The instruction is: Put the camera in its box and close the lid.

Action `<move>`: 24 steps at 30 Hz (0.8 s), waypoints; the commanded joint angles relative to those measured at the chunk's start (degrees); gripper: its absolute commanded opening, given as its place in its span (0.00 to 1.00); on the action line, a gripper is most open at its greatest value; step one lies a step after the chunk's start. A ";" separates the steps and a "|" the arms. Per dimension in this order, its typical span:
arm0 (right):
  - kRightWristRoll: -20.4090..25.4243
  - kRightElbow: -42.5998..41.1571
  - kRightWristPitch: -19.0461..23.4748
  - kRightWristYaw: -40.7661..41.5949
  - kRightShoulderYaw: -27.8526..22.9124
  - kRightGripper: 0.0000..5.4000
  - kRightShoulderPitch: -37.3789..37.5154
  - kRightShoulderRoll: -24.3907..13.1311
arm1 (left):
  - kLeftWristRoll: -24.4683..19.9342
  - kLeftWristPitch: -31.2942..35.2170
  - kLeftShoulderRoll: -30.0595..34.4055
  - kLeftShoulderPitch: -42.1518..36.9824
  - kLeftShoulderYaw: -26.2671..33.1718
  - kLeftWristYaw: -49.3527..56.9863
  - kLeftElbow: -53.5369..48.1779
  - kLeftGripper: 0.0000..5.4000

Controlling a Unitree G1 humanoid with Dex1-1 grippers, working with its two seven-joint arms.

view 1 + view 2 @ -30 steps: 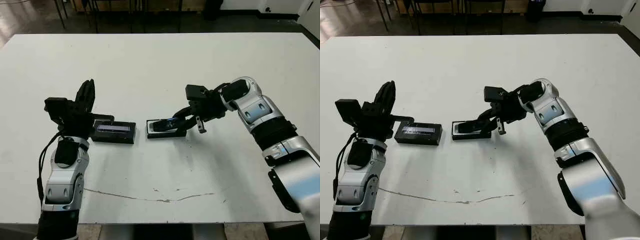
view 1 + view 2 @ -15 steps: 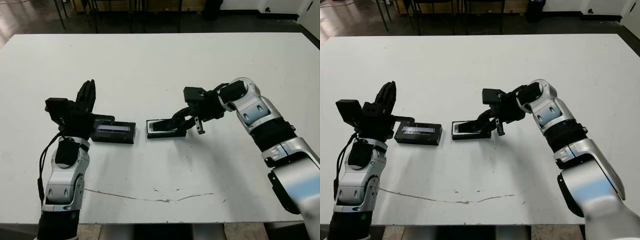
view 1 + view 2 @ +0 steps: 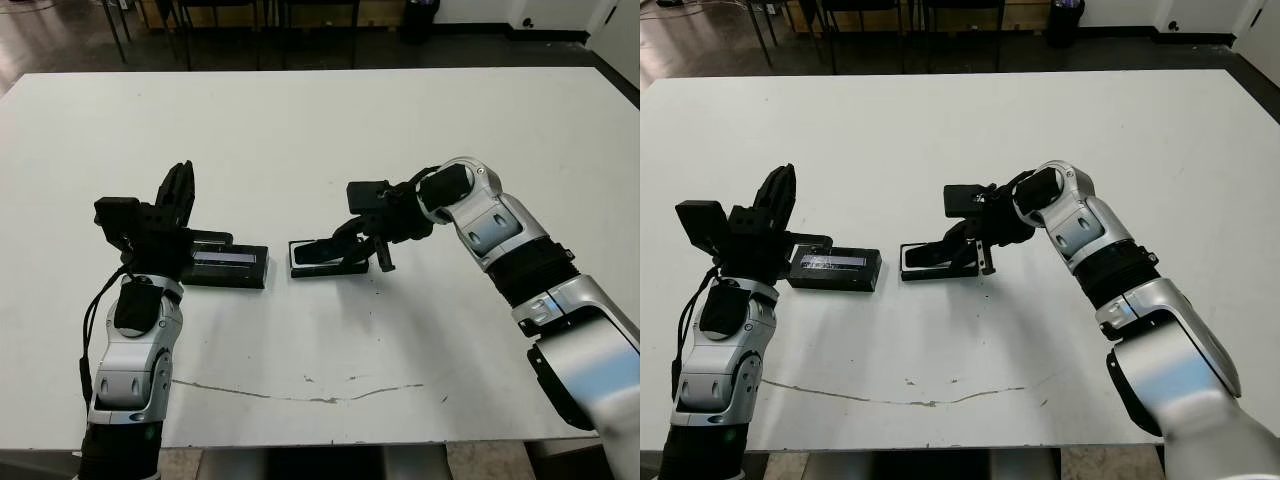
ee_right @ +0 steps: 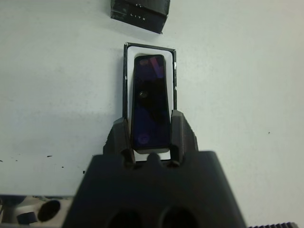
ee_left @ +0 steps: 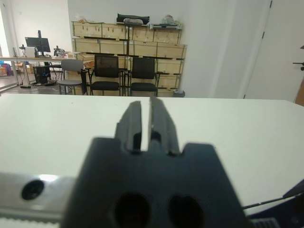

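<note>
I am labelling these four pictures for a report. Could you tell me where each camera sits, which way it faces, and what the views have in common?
Left eye view: on the head, looking down at the white table; both arms show, the lid beside the box.
Right eye view: the same scene from the head's other eye.
Left wrist view: on the left wrist, facing across the table toward chairs and crates; the left gripper shows, fingers nearly together.
Right wrist view: on the right wrist, facing down; the right gripper holds the camera over the box.
Shared: both wrist views show the table.
</note>
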 commanded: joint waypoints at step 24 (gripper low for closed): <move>1.53 -11.74 -6.36 -6.51 -6.58 0.87 4.84 -7.25 | 0.67 -0.05 0.58 0.59 0.27 -0.22 1.41 0.00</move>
